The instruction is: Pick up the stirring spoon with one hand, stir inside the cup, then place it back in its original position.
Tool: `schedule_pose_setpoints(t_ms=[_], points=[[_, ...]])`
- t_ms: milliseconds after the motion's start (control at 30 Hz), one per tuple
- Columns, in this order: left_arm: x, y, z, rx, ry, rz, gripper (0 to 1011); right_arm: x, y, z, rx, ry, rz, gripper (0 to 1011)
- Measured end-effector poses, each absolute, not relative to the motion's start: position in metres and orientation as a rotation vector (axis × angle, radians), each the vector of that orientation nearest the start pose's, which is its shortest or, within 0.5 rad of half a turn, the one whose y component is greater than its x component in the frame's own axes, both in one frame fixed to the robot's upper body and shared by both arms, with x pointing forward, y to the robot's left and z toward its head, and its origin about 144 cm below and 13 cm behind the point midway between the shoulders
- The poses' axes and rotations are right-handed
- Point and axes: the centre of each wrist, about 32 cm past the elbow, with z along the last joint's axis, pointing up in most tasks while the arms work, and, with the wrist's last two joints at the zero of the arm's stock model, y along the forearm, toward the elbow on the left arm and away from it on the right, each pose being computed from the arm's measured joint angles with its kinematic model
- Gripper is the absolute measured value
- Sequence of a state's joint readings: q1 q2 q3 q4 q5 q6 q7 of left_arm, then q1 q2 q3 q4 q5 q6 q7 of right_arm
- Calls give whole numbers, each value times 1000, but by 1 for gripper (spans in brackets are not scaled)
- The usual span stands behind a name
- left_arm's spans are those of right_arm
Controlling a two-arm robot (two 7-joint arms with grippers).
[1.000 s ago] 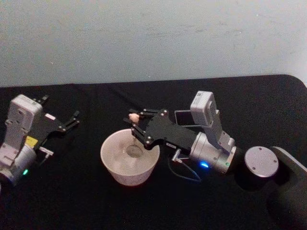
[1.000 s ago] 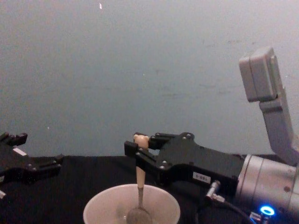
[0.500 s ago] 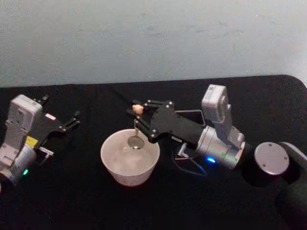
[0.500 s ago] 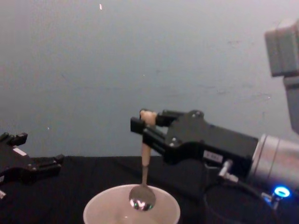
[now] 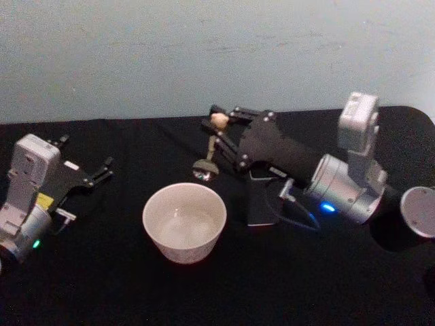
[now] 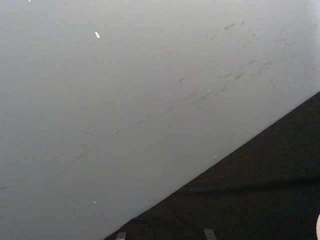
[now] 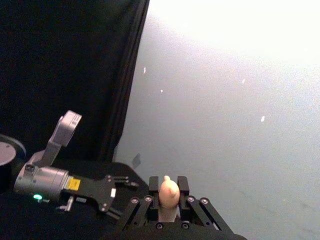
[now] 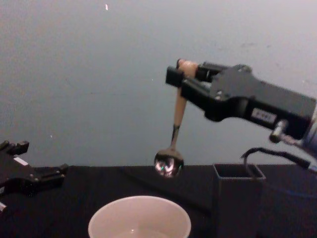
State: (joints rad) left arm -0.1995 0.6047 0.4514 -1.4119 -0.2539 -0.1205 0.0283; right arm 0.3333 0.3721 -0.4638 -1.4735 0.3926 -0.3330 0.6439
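Leftward, above black cloth (image 5: 102,285): left gripper (image 5: 87,153), parked, fingers spread, yellow sticker (image 5: 44,200) unreadable. Centre: smooth round cream cup (image 5: 183,221). Above it, hanging clear: bear-topped beige spoon (image 8: 176,121), shiny metal bowl down, clamped in right gripper (image 8: 184,67). Rightward: dark square holder (image 8: 237,171).

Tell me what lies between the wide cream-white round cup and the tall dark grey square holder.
Nothing: the head view shows bare black tabletop between the wide cream-white round cup and the tall dark grey square holder.
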Motion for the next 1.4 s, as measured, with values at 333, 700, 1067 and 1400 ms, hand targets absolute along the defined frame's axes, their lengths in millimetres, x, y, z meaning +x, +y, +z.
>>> schedule_pose_setpoints(t_ms=[333,700,1067,1400], points=[[489,310,1140,304,-285,1248,1001,517,-240,1217,190,-395,-564,214],[489,310,1140,304,-285,1248,1001,508,-268,1219,164,-412,-639,214],[489,310,1140,304,-285,1248,1001,503,-278,1211,131,-387,-660,215],[489,310,1140,304,-285,1248,1001,504,-273,1194,92,-336,-660,215]])
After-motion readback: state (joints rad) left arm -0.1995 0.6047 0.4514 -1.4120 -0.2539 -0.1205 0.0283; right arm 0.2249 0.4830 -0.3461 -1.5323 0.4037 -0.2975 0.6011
